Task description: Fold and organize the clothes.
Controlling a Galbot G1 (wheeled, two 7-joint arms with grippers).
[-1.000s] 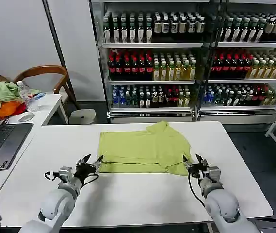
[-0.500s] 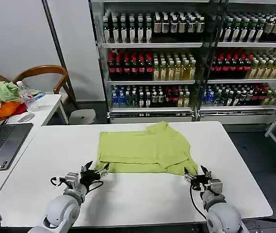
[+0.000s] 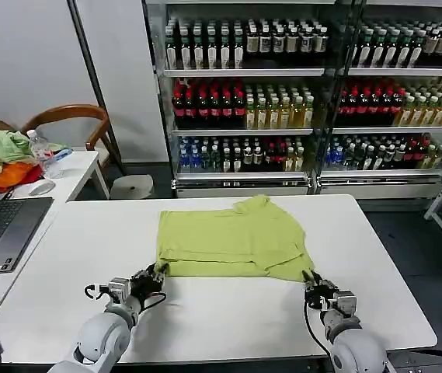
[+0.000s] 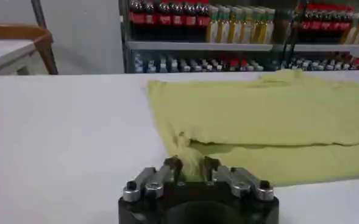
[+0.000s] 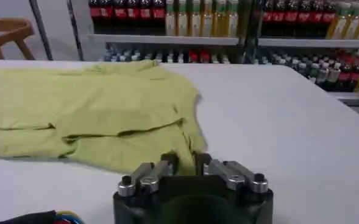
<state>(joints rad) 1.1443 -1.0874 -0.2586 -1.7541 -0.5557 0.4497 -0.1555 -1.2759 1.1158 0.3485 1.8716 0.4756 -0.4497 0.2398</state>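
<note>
T-shirt point(image 3: 232, 237) plain lime yellow-green; table point(image 3: 205, 311) white; tools look black w/ silver, prob.

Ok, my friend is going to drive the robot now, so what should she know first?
Left gripper: shut on the near left corner of the T-shirt; the cloth bunches up between its fingers.
Right gripper: at the near right corner, cloth between its fingers, looks shut on it.
The T-shirt lies in the middle of the white table, already folded over at least once, with a sleeve sticking out at the far edge.
Done: first fold, and both near corners look gripped.
Left: probably give those corners a short pull, let go, then tidy the shirt.
</note>
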